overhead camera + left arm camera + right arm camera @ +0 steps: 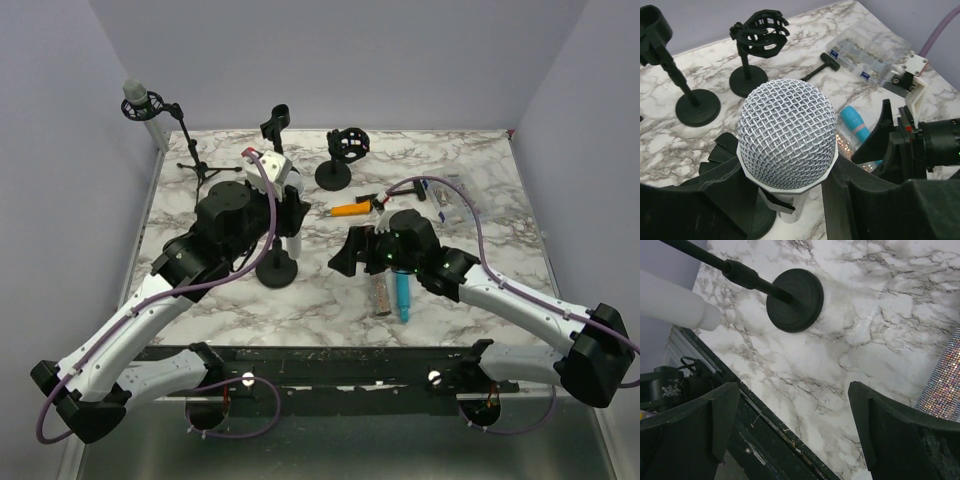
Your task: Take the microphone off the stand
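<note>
A microphone point(786, 131) with a silver mesh head and a white body stands upright between the jaws of my left gripper point(785, 175), which is shut on it just below the head. In the top view the left gripper point(292, 208) holds the white body point(293, 240) over the black round-based stand point(275, 269). Whether the body still sits in the stand's clip is hidden. The right wrist view shows the stand's base point(795, 300) and the white body's lower end point(677, 302) beside its rod. My right gripper point(350, 255) is open and empty just right of the stand.
Behind stand a shock-mount stand point(335, 160), a clip stand point(277, 125) and a tripod stand with a microphone point(140, 100) at the far left. An orange tool point(350, 210), a teal microphone point(402, 292), a glitter microphone point(381, 295) and a clear parts box point(440, 195) lie to the right.
</note>
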